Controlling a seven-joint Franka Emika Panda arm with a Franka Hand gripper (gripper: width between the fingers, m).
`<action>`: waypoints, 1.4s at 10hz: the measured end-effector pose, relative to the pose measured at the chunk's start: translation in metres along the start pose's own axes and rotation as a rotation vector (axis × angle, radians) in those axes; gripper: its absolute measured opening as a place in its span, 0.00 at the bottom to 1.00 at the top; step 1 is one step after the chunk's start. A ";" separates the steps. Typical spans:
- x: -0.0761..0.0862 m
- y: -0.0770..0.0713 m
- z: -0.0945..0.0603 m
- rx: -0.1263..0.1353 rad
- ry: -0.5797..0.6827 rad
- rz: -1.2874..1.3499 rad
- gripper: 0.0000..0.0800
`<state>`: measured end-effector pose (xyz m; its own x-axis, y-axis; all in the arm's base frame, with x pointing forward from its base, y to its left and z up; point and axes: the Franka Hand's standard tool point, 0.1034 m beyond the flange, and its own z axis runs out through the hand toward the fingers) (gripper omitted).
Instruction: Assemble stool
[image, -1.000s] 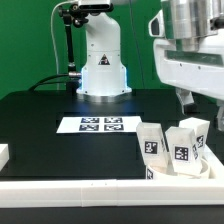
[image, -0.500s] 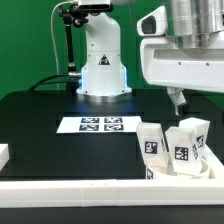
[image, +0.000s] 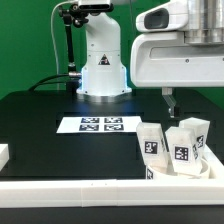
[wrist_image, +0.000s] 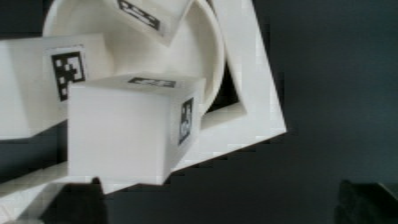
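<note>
Gripper (image: 168, 101) hangs above the stool parts, holding nothing; wrist view shows its two dark fingertips (wrist_image: 75, 196) spread wide apart. Stool legs (image: 151, 144) (small white blocks with square tags) stand clustered on the seat disc (image: 200, 169) at the exterior view's right, tucked into the corner of the white border rail (image: 90, 186). Marker board (image: 98, 124) lies flat on the black table (image: 45, 125), well apart from the cluster.

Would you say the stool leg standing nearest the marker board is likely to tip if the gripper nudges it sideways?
Probably not. The leg stands upright, taller than wide, and looks slightly tilted, but the seat holds it, so a high push is unlikely to topple it. It looks like rigid white plastic, likely light. Neighbouring legs and the seat might brace it.
</note>
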<state>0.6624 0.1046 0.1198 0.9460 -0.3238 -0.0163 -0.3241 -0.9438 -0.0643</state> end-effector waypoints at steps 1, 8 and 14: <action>0.001 0.001 0.000 0.000 0.001 -0.072 0.81; 0.006 0.010 0.004 -0.041 0.040 -0.743 0.81; 0.004 0.017 0.012 -0.087 0.036 -1.110 0.81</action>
<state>0.6606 0.0876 0.1063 0.7106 0.7026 0.0361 0.7012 -0.7115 0.0445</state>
